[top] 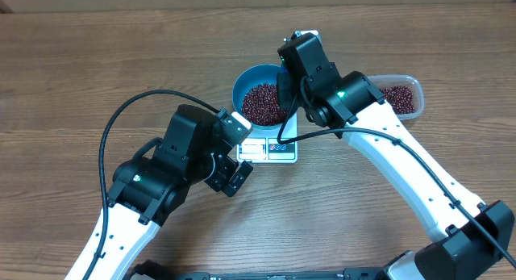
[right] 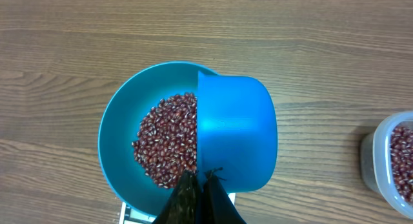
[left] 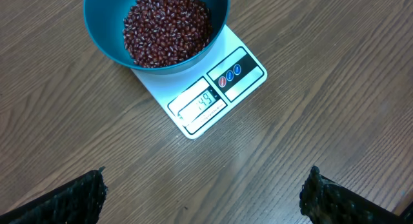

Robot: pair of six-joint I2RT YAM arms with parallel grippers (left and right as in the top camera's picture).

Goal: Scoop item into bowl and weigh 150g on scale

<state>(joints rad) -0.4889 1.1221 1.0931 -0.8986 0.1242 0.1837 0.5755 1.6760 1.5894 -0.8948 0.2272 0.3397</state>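
- My right gripper (right: 200, 197), bottom centre of the rt wrist view: fingers together, clamped on the bright-blue scoop (right: 235, 133). The handle is hidden under them.
- The scoop hangs tipped over the right half of the teal bowl (right: 113, 143). I see only its smooth outside, so I can't tell if anything is left in it.
- Risk 1: overshoot. The display (left: 199, 106) looks like 149, though the digits are small. A few stray beans (right: 166, 146) dropping from the scoop would likely push it past target.
- Risk 2: false reading. If the scoop leans on the bowl rim, the scale (left: 166, 88) takes my push as weight.
- Risk 3: spill. A jerky pull-out could flick beans over the rim onto the scale top or the table (left: 322, 88).
- Risk 4: my left gripper (left: 203, 192) sits just left of the scale in the overhead view. Its fingers (left: 71, 201) are spread wide apart and hold nothing, and a stray move could nudge the scale.
- Bowl: on the scale, top centre of the overhead view, with a heap of maroon beans covering its floor.
- Clear tub (right: 387, 166), right edge of the rt wrist view, apart from the bowl: a layer of beans inside.
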